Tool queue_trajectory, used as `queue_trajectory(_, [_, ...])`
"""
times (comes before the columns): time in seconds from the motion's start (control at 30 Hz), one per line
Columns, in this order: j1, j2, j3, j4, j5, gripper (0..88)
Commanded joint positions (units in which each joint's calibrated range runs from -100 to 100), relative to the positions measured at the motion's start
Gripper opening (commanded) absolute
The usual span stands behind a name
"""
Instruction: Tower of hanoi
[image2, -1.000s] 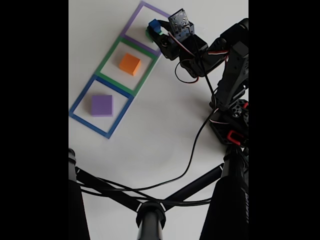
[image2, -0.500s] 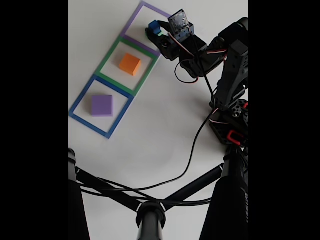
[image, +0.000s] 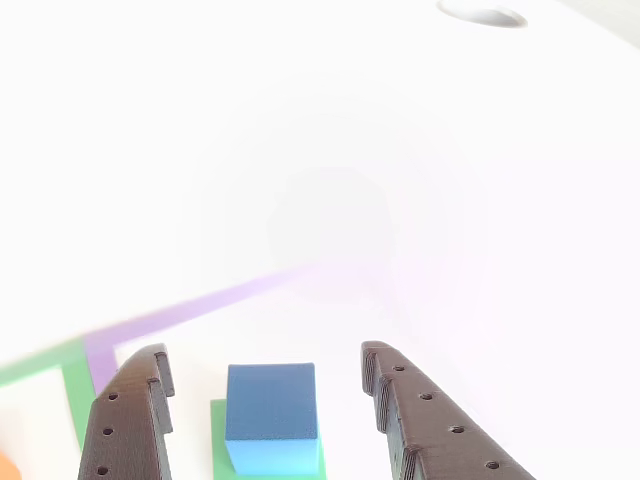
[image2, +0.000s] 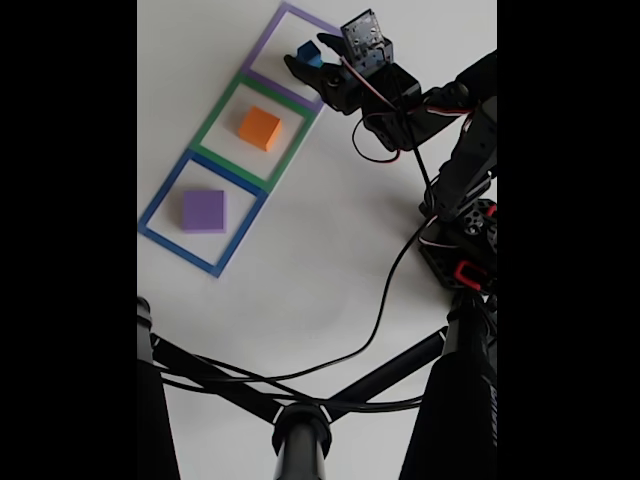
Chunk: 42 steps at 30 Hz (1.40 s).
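White tabletop (image2: 300, 270) carries three square outlines in a diagonal row. From the left in the fixed view: purple slab (image2: 204, 211) inside the blue outline (image2: 160, 197), orange block (image2: 260, 128) inside the green outline (image2: 215, 113), blue cube (image2: 309, 53) inside the purple outline (image2: 262, 42). Gripper (image: 265, 375) is spread wide, fingers (image: 130, 420) flanking the cube without touching. Beneath the cube lies something green (image: 216, 425), possibly another block. Bare table stretches beyond and to the right.

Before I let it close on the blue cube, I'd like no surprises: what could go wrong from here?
The blue cube sits on a green block, so the open gripper might nudge or drag that block too. The fingers stand apart from the cube's sides; closing unevenly could twist or tip it. The cube is near the middle of the purple outline, so a slip might shove it off centre.
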Motion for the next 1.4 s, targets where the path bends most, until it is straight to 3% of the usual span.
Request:
queue_trajectory(0.0, [1.48,-16.49,0.8,13.84,0.0,22.9])
queue_trajectory(0.17, [1.48,-35.14,-0.11,35.62,0.0,28.9])
queue_trajectory(0.33, [-0.92,-45.96,-7.75,55.94,0.0,29.2])
queue_trajectory(0.53, [-5.23,-50.48,-34.93,95.05,0.0,28.1])
queue_trajectory(0.63, [-7.15,-49.51,-49.47,113.35,0.0,23.6])
queue_trajectory(0.73, [-9.93,-48.46,-59.65,125.9,0.0,8.9])
queue_trajectory(0.83, [-12.8,-47.17,-67.29,133.92,0.0,1.3])
queue_trajectory(1.0, [-16.74,-45.8,-73.93,141.77,0.0,0.1])
queue_trajectory(1.2, [-17.31,-46.36,-71.2,141.29,0.0,16.1])
queue_trajectory(1.37, [-15.11,-51.13,-56.75,130.52,0.0,27.3])
